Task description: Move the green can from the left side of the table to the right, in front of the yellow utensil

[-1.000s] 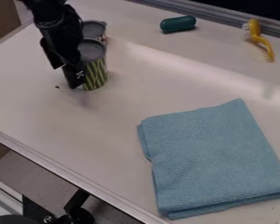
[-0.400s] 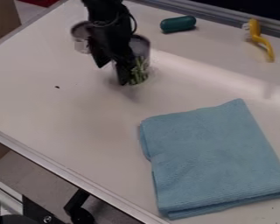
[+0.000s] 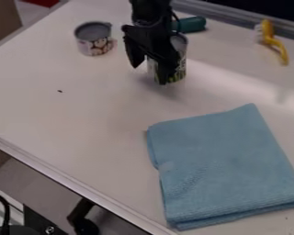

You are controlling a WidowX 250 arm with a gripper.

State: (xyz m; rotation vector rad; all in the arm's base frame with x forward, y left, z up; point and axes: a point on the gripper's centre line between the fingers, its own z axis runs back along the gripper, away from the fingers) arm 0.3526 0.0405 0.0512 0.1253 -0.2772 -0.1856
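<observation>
One upright can [image 3: 181, 62] is partly hidden by the pincer [image 3: 150, 74]; grip cannot be told. One cloth [image 3: 220, 160], kept compact by folding.

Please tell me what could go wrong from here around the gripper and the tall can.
The upright tall can is narrow for its height, so an off-centre nudge from the gripper could tip it. The gripper covers part of that can, making their contact hard to judge, so a poor hold might go unnoticed. The rounded green object lies behind them and might roll if bumped.
</observation>
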